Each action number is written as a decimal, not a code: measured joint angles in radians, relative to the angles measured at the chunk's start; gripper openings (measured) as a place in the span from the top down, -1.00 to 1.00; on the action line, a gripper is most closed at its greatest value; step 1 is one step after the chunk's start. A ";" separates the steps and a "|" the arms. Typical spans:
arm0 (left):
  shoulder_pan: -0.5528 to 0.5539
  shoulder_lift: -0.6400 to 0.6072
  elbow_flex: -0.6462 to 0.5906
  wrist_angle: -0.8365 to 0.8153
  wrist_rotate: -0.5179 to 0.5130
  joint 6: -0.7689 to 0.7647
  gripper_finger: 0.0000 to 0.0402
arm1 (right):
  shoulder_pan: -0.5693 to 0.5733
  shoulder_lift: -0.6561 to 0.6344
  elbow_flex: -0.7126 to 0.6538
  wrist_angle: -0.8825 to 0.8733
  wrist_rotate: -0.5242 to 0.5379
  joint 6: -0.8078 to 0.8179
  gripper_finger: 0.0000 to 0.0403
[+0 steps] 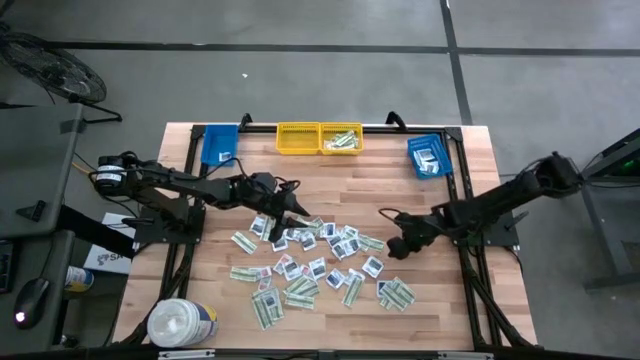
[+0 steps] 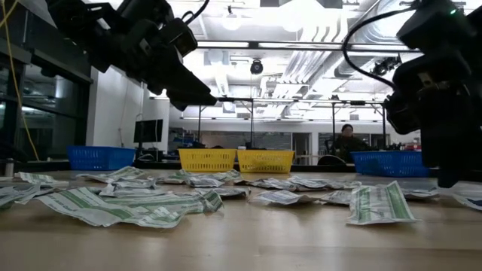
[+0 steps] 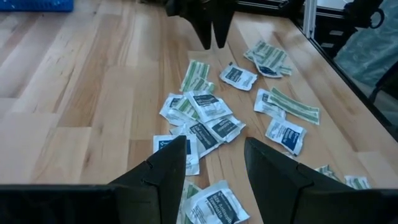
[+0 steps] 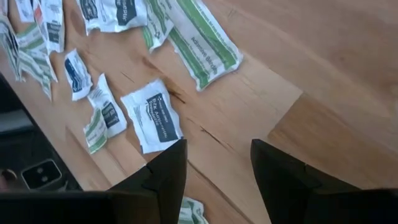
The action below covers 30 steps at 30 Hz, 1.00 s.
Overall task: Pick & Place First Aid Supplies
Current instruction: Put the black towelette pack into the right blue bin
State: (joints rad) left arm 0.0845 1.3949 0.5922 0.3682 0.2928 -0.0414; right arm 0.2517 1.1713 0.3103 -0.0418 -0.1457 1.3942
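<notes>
Left to right across the high view. The left gripper, dark and two-fingered, hangs over the far fringe of the scatter of small flat paper packets on the pale wooden table; its fingers stand part open with nothing between them. In the left wrist view the gap between them opens onto a cluster of squarish white packets with dark blue marks, overlapping one another at mixed angles, just ahead of and below the fingertips; no single long axis governs there, so the likely pick is whichever packet lies uppermost.

The main scatter lies mid-table, between the two arms; long pale green-white strip packets lie mostly toward the front edge.

The right gripper, likewise dark, hangs at the right fringe of the scatter, fingers part open and empty. In the right wrist view one squarish white packet with a dark blue mark lies just ahead of one fingertip, off to that side of the gap; a long green-striped strip lies farther ahead, its long axis slanting across the line of the fingers.

Judgement: each arm has its own nearest packet; the right needs a sideways shift to centre its target; the left is nearly centred.

Yellow mesh bins and two blue bins stand along the far edge, well apart from both grippers.
</notes>
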 joint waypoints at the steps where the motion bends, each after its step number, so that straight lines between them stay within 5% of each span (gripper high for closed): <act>1: 0.000 0.000 0.000 -0.002 0.000 0.000 0.19 | 0.016 0.000 0.000 0.005 0.016 0.020 0.15; 14: 0.000 0.000 0.000 -0.005 0.001 -0.001 0.19 | 0.159 0.140 0.002 0.193 0.141 0.246 0.15; 30: 0.000 0.000 0.000 -0.008 0.011 -0.016 0.19 | 0.181 0.300 0.005 0.394 0.207 0.266 0.15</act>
State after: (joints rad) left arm 0.0845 1.3945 0.5922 0.3606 0.3039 -0.0578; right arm 0.4332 1.4715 0.3157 0.3527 0.0616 1.6600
